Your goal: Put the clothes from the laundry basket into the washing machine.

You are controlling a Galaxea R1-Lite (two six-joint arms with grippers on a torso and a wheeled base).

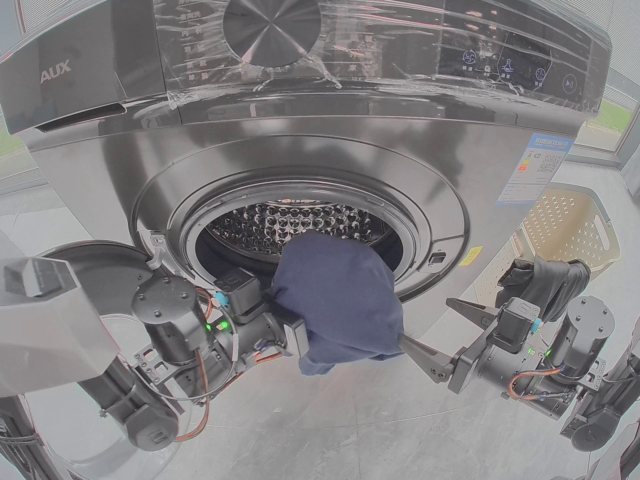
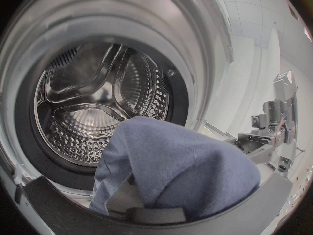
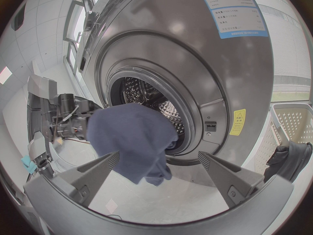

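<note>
I judge this the loading step: my left gripper (image 2: 133, 201) is pinching a navy blue knitted cloth garment (image 1: 333, 301), which drapes over its fingers just in front of the round studded steel drum mouth (image 1: 293, 225) of the grey metal front-loading washing machine (image 1: 300, 148); the garment's top sits at the opening, while its tail hangs below the gripper, outside the lower lip; the next move calls for pushing forward and a little up past that lip, then letting go well inside, so the tail does not drag back over the rim; the open round door (image 1: 100, 268) stands close on the outer side of the left gripper, leaving little room there; my right gripper (image 1: 427, 321) waits just beside the garment, jaws spread wide and empty, near enough to catch the cloth; behind it a black crumpled garment (image 1: 547, 278) lies over the rim of the cream perforated plastic laundry basket (image 1: 573, 225), not yet loaded.
</note>
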